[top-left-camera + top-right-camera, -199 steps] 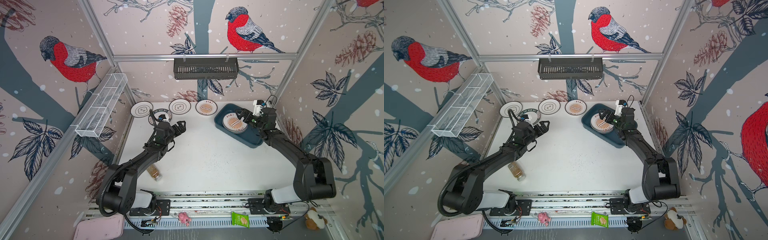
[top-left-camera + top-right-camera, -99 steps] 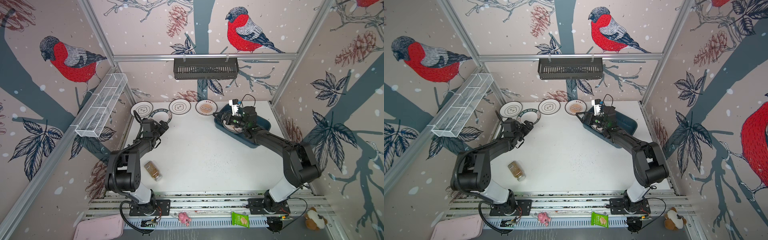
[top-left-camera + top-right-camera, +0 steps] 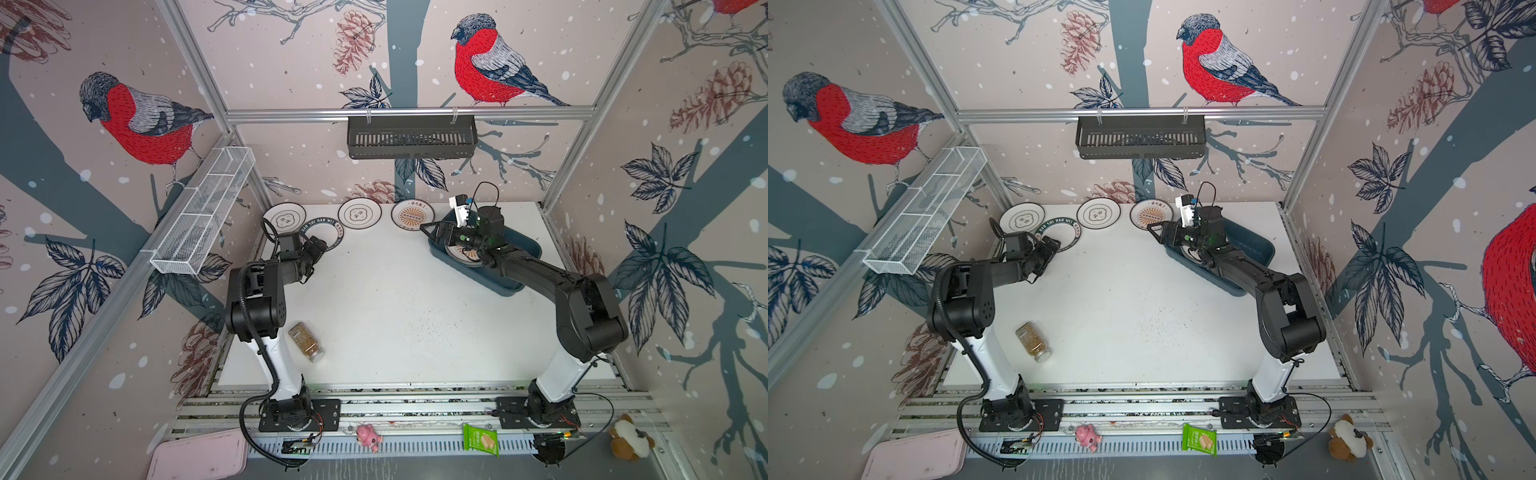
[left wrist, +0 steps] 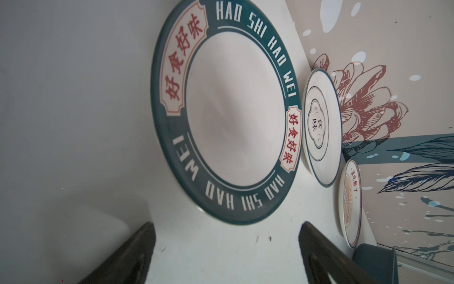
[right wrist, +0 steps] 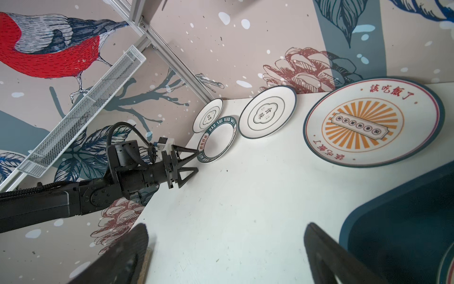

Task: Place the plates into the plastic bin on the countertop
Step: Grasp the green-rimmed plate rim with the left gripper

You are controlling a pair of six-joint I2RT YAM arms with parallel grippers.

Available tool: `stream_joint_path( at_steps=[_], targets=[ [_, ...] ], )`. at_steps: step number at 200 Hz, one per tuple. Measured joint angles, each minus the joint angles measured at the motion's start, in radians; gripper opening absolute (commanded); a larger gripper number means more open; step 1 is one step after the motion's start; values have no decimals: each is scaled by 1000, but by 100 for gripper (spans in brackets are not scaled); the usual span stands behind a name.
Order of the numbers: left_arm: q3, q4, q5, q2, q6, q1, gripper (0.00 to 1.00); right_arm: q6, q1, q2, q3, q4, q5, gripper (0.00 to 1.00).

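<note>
Green-rim plate (image 4: 228,115) second from left: likely stiff, slick, breakable, flat on countertop (image 3: 395,291); pinch near edge. Left gripper (image 5: 196,159), right gripper (image 5: 226,226) agape, empty.

Bullfinch wallpaper (image 3: 490,70), aluminium rail (image 3: 291,115), black basket (image 3: 411,137), wire shelf (image 3: 203,216)

a: the light is soft and even; the countertop (image 3: 395,299) looks bright, with faint shadows and no glare.
b: top views bend at the edges; wrist views blur the near fingers (image 4: 127,258).
</note>
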Motion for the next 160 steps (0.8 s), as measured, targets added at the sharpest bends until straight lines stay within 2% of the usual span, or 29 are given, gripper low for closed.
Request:
stream_joint_path(
  at_steps=[24,82,128,160],
  targets=[
    [16,81,-2,47,-51,4,83,0,-3,24,8,0,8,100],
    [2,227,-49,110,-172,6,62,32,-20,78,26,4,7,99],
    [-35,286,-83,126,-241,9,31,54,-33,92,25,4,16,100],
    [-61,324,-82,135,-273,14,20,56,-34,91,14,8,19,100]
  ],
)
